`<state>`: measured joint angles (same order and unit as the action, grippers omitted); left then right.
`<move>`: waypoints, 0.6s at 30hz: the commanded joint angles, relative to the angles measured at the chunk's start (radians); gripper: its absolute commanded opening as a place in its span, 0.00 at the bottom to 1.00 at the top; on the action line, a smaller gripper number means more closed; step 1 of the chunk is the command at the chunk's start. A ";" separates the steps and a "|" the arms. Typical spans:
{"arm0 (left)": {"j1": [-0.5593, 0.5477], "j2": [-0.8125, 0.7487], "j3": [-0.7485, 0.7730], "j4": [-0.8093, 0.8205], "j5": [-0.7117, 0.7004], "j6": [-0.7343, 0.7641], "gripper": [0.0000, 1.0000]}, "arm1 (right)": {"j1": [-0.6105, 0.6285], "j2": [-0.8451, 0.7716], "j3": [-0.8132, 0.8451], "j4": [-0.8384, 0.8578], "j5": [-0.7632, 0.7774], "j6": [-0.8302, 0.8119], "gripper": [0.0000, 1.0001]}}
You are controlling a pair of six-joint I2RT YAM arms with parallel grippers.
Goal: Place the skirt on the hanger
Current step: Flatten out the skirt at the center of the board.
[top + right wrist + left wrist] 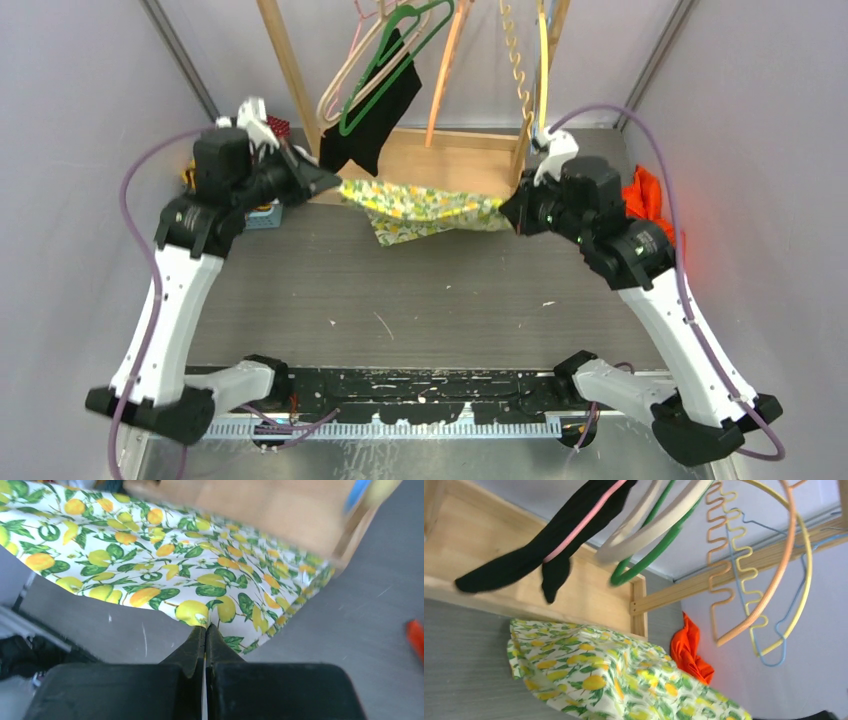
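The skirt [420, 205], white with a lemon and leaf print, hangs stretched between my two grippers high above the table, in front of the wooden rack. My left gripper [333, 182] holds its left end; its fingers are out of the left wrist view, where the skirt [599, 675] fills the bottom. My right gripper [510, 213] is shut on the skirt's right edge; the right wrist view shows the jaws [206, 627] pinching the cloth [150, 565]. Several hangers hang above: a pink one carrying a black garment [380, 110], a green one, and a cream one [649, 527].
The wooden rack base [450, 155] and its posts stand behind the skirt. An orange wavy hanger [515, 60] and a yellow hanger [543, 60] hang at the right. An orange cloth [645, 195] lies by the right wall. A small blue object [262, 215] sits under the left arm.
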<state>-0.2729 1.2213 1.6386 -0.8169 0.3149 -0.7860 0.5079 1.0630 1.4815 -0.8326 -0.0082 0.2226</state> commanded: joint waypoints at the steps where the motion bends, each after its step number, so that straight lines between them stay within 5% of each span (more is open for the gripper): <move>1: -0.010 -0.200 -0.317 0.137 0.059 -0.071 0.00 | 0.003 -0.075 -0.240 0.051 -0.174 0.125 0.01; 8: -0.148 -0.435 -0.748 0.130 0.035 -0.184 0.01 | 0.032 -0.204 -0.560 0.061 -0.368 0.274 0.01; 13: -0.233 -0.530 -0.855 0.047 -0.018 -0.233 0.02 | 0.040 -0.235 -0.600 0.003 -0.466 0.290 0.01; 18: -0.252 -0.588 -0.877 -0.049 -0.044 -0.238 0.11 | 0.041 -0.218 -0.612 -0.013 -0.523 0.287 0.21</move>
<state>-0.5159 0.6720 0.7551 -0.8146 0.3004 -0.9993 0.5438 0.8360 0.8715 -0.8532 -0.4316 0.4866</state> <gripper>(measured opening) 0.065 0.109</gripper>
